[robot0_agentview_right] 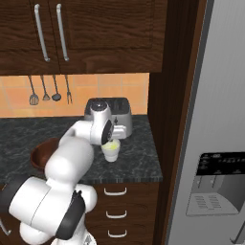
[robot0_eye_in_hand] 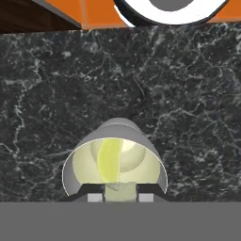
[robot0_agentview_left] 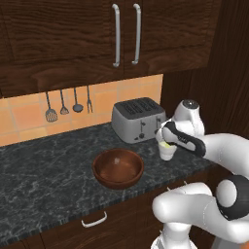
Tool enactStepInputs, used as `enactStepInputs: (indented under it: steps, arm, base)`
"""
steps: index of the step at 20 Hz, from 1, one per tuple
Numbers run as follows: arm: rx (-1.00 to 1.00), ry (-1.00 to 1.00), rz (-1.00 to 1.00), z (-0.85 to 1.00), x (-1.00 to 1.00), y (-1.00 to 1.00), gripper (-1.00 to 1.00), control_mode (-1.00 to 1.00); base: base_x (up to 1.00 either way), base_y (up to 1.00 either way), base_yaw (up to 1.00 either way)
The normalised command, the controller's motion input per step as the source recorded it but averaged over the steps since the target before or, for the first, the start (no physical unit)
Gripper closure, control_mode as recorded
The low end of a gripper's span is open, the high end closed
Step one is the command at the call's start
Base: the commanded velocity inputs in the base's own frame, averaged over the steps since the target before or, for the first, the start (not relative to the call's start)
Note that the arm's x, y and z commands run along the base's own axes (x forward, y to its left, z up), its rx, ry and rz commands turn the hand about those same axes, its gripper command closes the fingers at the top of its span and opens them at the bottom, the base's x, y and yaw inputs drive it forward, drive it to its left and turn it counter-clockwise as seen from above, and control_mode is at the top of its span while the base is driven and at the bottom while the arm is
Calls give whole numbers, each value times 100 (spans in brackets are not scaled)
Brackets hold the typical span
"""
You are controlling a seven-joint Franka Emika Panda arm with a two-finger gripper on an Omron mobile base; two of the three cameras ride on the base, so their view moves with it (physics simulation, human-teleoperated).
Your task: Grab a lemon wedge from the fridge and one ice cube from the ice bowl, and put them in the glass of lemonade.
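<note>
You see gripper (robot0_eye_in_hand: 120, 197) nearly closed, pinching clear ice cube; cream glass (robot0_eye_in_hand: 70, 164) directly below fingertips, wedge lying loose inside it.

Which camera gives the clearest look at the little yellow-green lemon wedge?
The hand view: it looks straight down into the pale cream glass tumbler, with the yellow-green lemon wedge plain inside it. Both base views show just a yellowish hint at the tumbler's rim, beneath the robot's hand.
</note>
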Motion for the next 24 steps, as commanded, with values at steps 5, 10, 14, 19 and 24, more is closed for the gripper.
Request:
enactStepInputs:
  steps: [5,10,14,19,24]
  arm:
    - [-2,0,0,-33,9,0,100,-100]
    - [-1,0,0,-15,2,0,100,-100]
    - [0,0,0,-6,0,0,100,-100]
    - [-2,0,0,-1,0,0,100,-100]
    - [-7,0,0,0,0,2,100,-100]
  base:
    - [0,0,0]
    - [0,0,0]
    - [0,0,0]
    - [0,0,0]
    - [0,0,0]
